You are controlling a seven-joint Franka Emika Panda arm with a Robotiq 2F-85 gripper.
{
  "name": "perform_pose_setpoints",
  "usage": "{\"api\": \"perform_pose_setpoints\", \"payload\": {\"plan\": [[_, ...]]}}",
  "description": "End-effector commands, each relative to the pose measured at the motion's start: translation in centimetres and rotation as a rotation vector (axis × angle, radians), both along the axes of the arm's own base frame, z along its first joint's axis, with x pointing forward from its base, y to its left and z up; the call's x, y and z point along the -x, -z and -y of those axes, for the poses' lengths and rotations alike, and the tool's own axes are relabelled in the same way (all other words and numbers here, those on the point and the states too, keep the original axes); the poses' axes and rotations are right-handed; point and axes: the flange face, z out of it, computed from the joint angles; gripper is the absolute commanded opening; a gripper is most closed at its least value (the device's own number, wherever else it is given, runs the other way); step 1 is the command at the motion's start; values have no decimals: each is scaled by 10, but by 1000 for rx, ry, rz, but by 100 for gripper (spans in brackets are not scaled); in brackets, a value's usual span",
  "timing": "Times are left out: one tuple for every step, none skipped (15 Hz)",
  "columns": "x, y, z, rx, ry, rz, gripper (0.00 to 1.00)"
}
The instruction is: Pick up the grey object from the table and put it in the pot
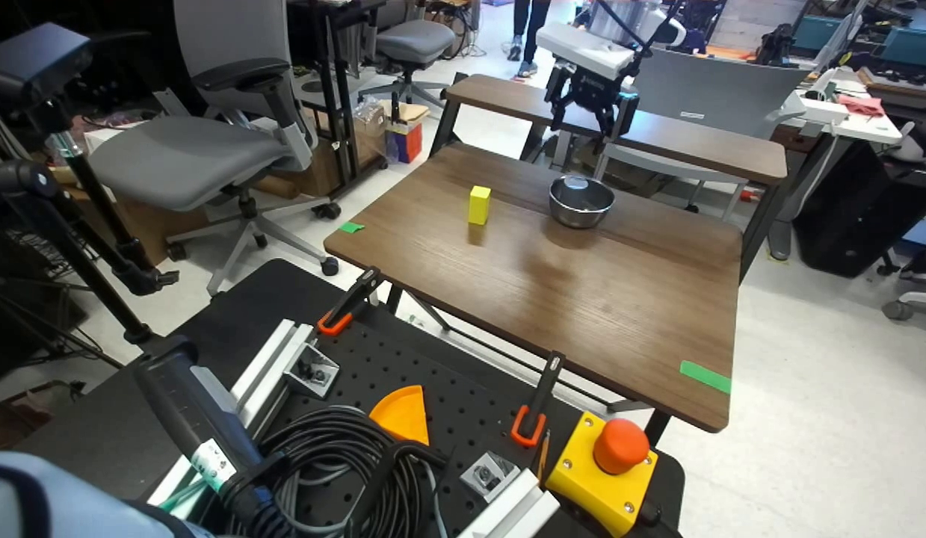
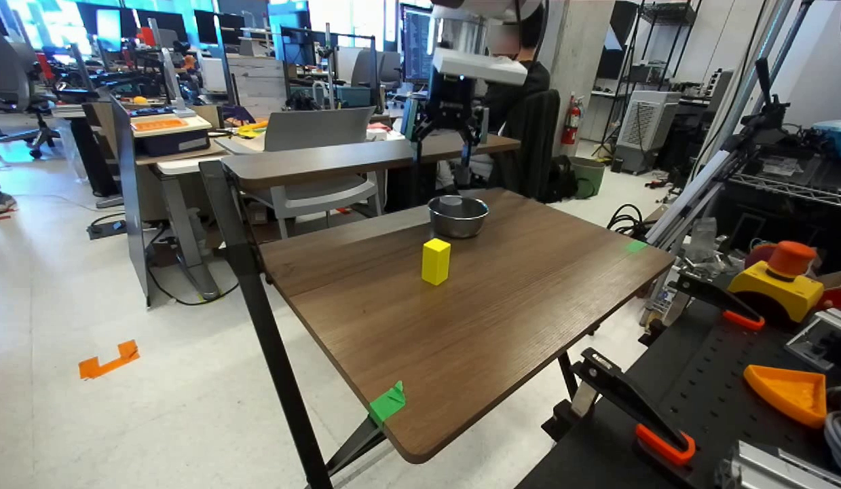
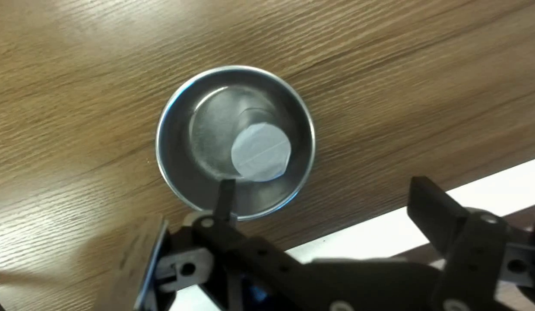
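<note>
Plainly, the grey object (image 3: 261,151) is inside the pot (image 3: 175,144), which sits near the long edge of the worktop (image 1: 619,299) beside the raised shelf (image 1: 717,152). The gripper (image 3: 323,198) hangs near that edge, higher than the pot and clear of the object, its fingers (image 3: 226,201) well apart. The wrist view alone looks straight down into the pot: the object's round, pale top shows there, a faint line across it, off-centre over the floor. Only the exterior views show the yellow block (image 2: 436,261), upright and farther from the shelf edge than the pot, and the green tape (image 1: 705,376) at both corners of the opposite long edge. In both exterior views the pot's wall hides the object's lower part. From above, a darker patch beside the top is hard to make out, and whether the object touches the wall cannot be told. A finger covers some of the rim in the wrist view, and the gripper's body runs off the bottom. The arm (image 2: 478,66) is cut off at the top of both exterior views.
</note>
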Motion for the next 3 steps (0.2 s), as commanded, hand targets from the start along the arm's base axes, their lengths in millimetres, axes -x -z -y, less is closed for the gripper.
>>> {"api": "perform_pose_setpoints", "payload": {"plan": [[6, -11, -4, -12, -10, -1, 100], [12, -19, -6, -18, -15, -3, 100], [16, -23, -7, -20, -17, -7, 100]]}}
